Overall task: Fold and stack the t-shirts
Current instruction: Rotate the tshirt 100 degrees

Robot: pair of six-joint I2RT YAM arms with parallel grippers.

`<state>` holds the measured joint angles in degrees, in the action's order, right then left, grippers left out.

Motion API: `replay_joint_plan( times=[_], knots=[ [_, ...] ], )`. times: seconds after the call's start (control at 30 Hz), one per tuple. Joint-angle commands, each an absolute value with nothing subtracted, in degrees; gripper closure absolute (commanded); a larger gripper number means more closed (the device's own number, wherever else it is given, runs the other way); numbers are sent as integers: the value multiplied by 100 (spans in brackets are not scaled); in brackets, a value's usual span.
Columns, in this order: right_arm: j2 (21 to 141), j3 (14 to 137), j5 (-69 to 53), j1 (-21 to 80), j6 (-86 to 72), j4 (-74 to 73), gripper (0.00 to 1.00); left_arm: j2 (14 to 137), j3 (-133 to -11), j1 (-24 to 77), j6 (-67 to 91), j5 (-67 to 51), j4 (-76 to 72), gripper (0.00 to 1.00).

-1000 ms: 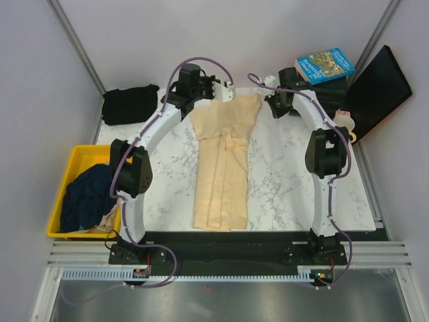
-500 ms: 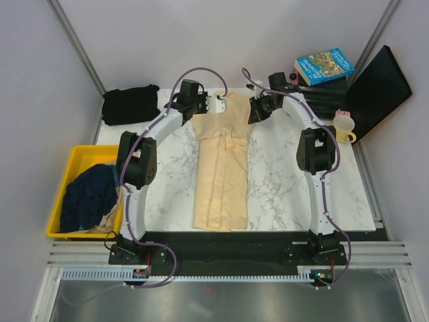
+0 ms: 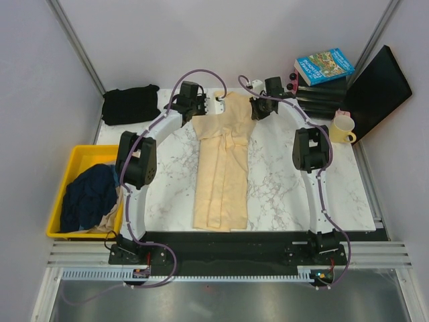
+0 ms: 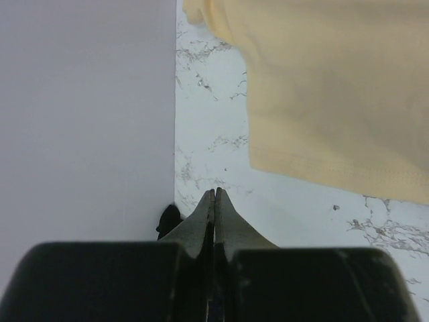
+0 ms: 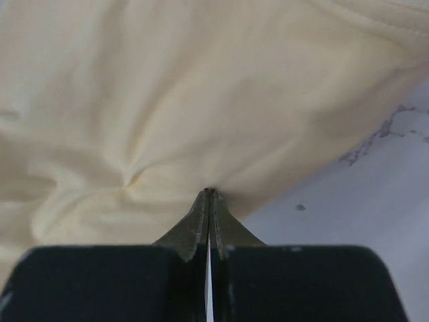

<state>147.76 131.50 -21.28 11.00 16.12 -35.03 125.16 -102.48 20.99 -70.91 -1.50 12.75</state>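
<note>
At the far left, a yellow bin (image 3: 56, 213) sat off the desk's edge with a dark navy t-shirt (image 3: 87, 194) heaped inside it and a scrap of pale cloth (image 3: 107, 219) showing beneath. A black t-shirt (image 3: 129, 104) lay bunched on the far-left corner of the marble-patterned desk (image 3: 288, 181), well apart from the other garments. The left gripper (image 3: 216, 100) reached to the far edge of the desk, just beside the upper left corner of the cream-yellow t-shirt (image 3: 221, 168). Its wrist view showed its jaws pressed together with nothing between them, the tips over bare marble and the shirt's stitched hem a little beyond them. The cream-yellow t-shirt lay down the middle of the desk as a long narrow strip, folded lengthwise, running from the far edge toward the arm bases, with a small lump of cloth partway down. The right gripper (image 3: 255, 107) sat at the strip's upper right corner. Its jaws were closed against the cloth, and creases gathered to the left of the tips, which were not yet pinching a fold of it. Further right, a yellow mug (image 3: 342, 129) stood near the desk's far-right corner, with a blue book (image 3: 324, 65) on a dark stack behind it and a black panel (image 3: 377, 90) leaning at the wall.
</note>
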Motion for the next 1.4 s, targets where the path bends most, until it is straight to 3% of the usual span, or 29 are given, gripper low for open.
replay_joint_plan(
  times=[0.0, 0.3, 0.77, 0.9, 1.0, 1.13, 1.37],
  knots=[
    [14827, 13175, -1320, 1274, 2021, -2998, 100, 12006, -10134, 2109, -6917, -27, 1169, 98],
    [14933, 12885, 306, 1520, 2742, -1760, 100, 11804, -9721, 2127, -6908, 158, 1117, 98],
    [14837, 12736, 1450, 1635, 2796, -334, 100, 11374, -8764, 2162, -6478, 545, 282, 98],
    [14292, 12525, 1293, 1644, 2488, -377, 89, 11057, -8403, 2215, -6320, 536, 79, 98],
    [13748, 12367, 1100, 1652, 2347, -588, 86, 10803, -8201, 2302, -6205, 405, 88, 98],
    [12956, 12094, -67, 1644, 2495, -2155, 100, 10346, -7859, 2452, -6144, -209, 474, 98],
    [12604, 11207, -2011, 1644, 2892, -4306, 100, 10204, -7717, 2689, -6249, -1774, 1423, 98]
  ],
)
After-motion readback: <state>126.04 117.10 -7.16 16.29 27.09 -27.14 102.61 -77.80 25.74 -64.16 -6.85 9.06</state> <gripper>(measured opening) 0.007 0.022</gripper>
